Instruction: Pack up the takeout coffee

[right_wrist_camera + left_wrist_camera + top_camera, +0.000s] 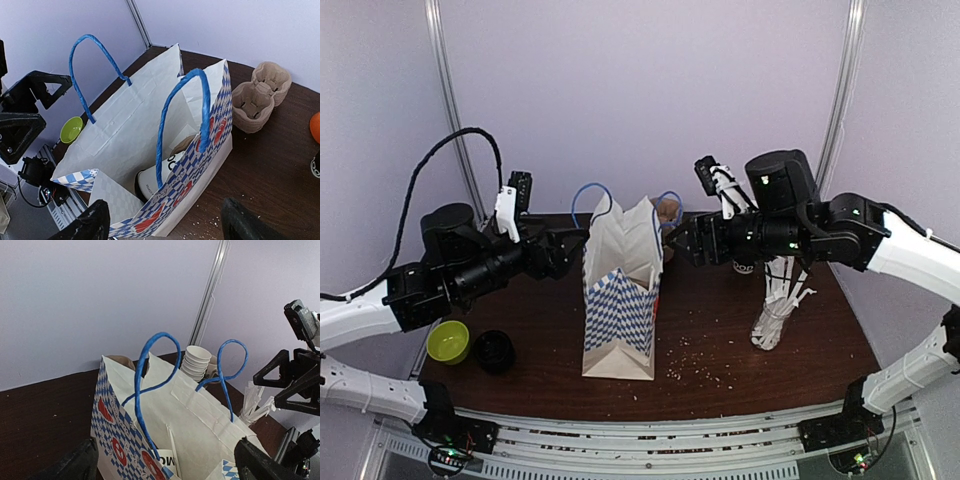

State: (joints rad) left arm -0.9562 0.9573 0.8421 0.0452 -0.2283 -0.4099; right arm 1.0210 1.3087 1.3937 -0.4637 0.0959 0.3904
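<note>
Both pincers are spread wide and hold nothing. The left gripper (167, 462) hangs just left of the bag's mouth and the right gripper (162, 222) just right of it. They face each other across the blue-and-white checked paper bag (618, 310), with fingertips near its upper edges but not touching them. The bag stands upright in the middle of the table (740, 370), mouth gaping, and its blue handles (204, 115) arch up between the two pincers. That leaves only a narrow opening above the mouth.

The cup (159, 179) lies tipped on its side on the bag's floor. Its long axis runs along the bag's length, near to far, and what looks like its dark end points toward the near end. The brown pulp carrier tray (260, 95) sits outside on the table, just beyond the bag's far end, with its holes facing up. A stack of white paper cups (196, 360) stands close by it.

The glass of straws (775, 310) stands to the right, well apart from the bag. A green bowl (448, 341) and a black round object (495, 351) sit at the near left. Crumbs dot the dark brown tabletop, and pale lilac walls close in at the back and sides.
</note>
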